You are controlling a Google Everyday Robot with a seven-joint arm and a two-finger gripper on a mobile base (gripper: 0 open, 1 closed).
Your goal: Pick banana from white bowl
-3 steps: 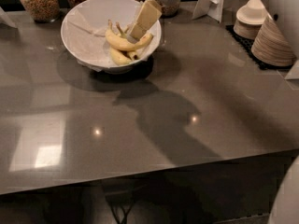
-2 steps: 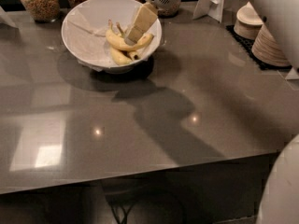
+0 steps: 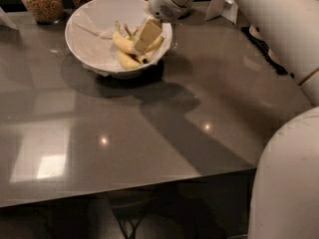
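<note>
Inside the white bowl point(image 3: 83, 20), the hand point(image 3: 144, 41), its grip impossible to tell, hovers at the banana point(image 3: 123, 43): light, soft, bruisable, likely best gripped mid-length.

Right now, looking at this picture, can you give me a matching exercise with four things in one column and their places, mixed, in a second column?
Things:
1. banana
2. white bowl
3. gripper
4. leftmost glass jar

Places:
A. standing on the grey table
B. behind the bowl, far left
C. lying inside the bowl
D. at the bowl's right side, just above its contents

Pairs: 1-C, 2-A, 3-D, 4-B
</note>
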